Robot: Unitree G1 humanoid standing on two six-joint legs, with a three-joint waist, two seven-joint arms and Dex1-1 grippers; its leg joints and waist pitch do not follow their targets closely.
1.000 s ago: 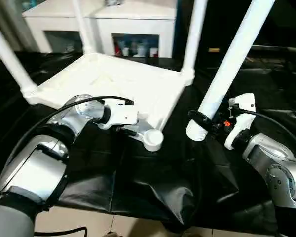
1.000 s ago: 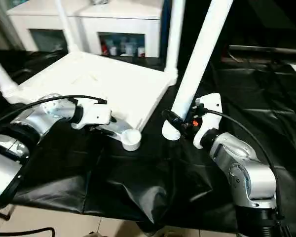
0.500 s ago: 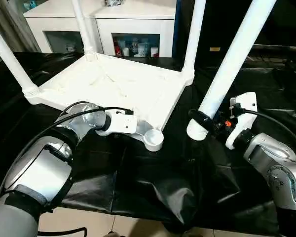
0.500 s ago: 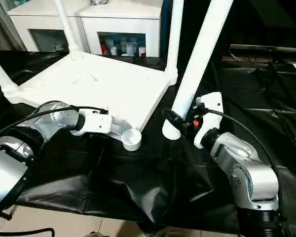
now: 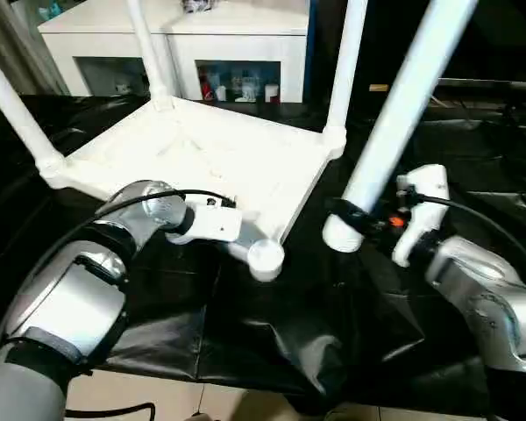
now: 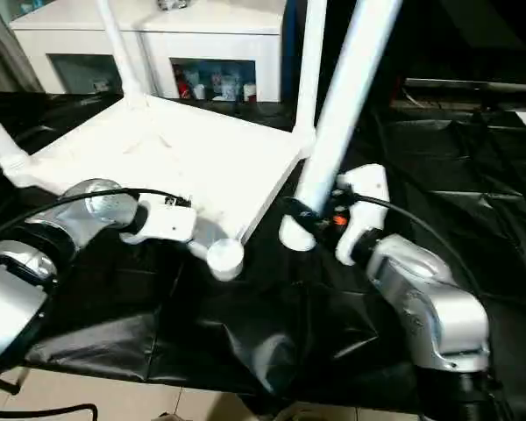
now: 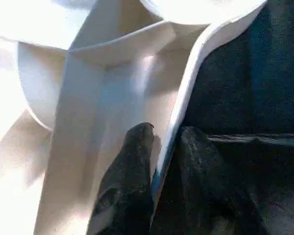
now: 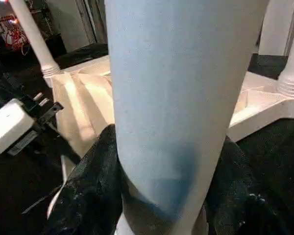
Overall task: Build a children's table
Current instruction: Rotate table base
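Inverted table top lying ribbed side up on black sheeting. Three legs seated upright in corner sockets: one at far left, one at rear left, one at rear right.

Left hand positioned at near edge of the top, beside the empty corner socket. Pinched on the top's thin side wall: one black finger inside against the ribbed face, the other outside over the sheeting, wall running between them. Empty socket lying just beyond the fingertips, round and open, projecting over the sheeting at the near right corner of the top.

Right hand clamped around the lower end of the fourth leg. Black fingers wrapped on either side of the tube, as confirmed in right wrist view. Leg tilted, upper end leaning up and away to the right, ribbed lower end hanging clear of the sheeting. Lower end well short of the empty socket, a gap of sheeting between the two; socket lying to the left of the right hand.

White cabinet standing behind the top.
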